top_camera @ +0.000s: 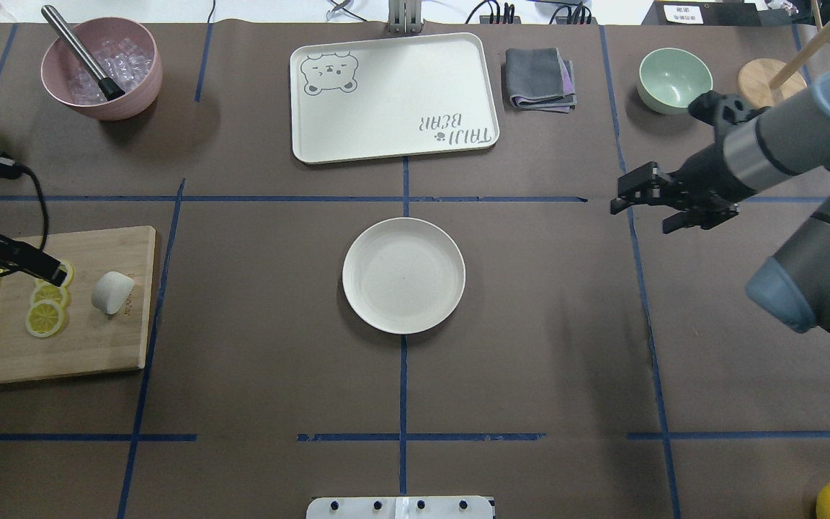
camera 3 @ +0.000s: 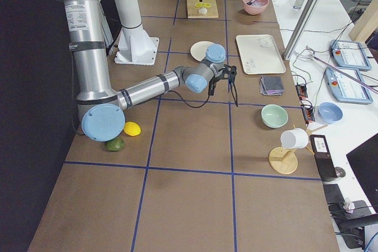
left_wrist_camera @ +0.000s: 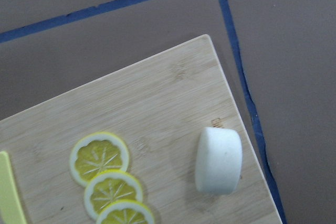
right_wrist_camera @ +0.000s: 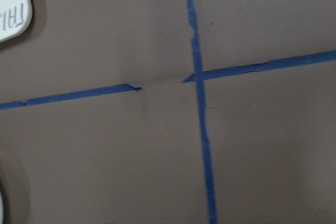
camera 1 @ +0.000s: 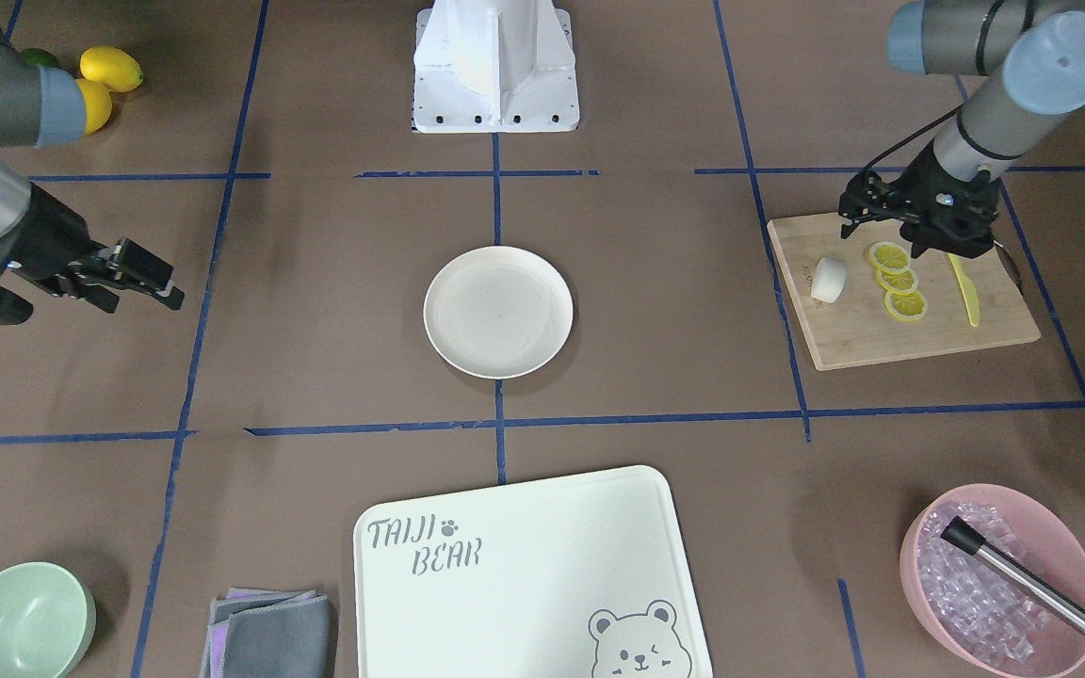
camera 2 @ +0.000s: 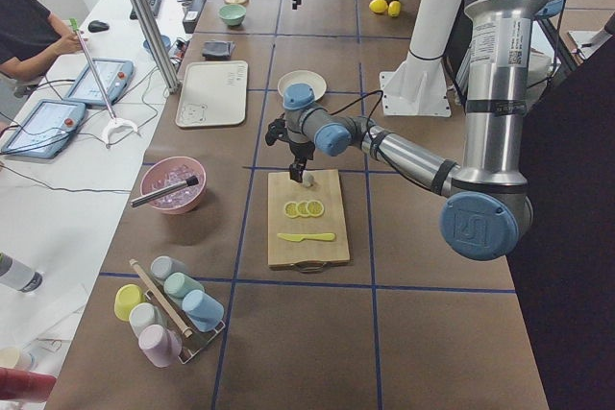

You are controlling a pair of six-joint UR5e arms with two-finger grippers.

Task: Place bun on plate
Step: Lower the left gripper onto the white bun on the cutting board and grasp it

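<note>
The white bun (camera 1: 829, 280) (top_camera: 112, 292) (left_wrist_camera: 219, 160) lies on its side near the inner edge of a wooden cutting board (camera 1: 900, 330). The round cream plate (camera 1: 498, 312) (top_camera: 403, 275) sits bare at the table's centre. My left gripper (camera 1: 880, 235) (top_camera: 55, 272) hovers open over the board, above the lemon slices (camera 1: 898, 281) and just beside the bun, without touching it. My right gripper (camera 1: 142, 282) (top_camera: 638, 203) hangs open over bare table on the other side, holding nothing. Neither wrist view shows any fingers.
A yellow knife (camera 1: 964, 290) lies on the board beyond the slices. On the operators' side are a bear-printed white board (camera 1: 524, 565), a pink bowl of ice (camera 1: 919, 537) with a metal tool, a folded grey cloth (camera 1: 269, 631) and a mint bowl (camera 1: 20, 621). Lemons (camera 1: 109, 68) sit by the right arm.
</note>
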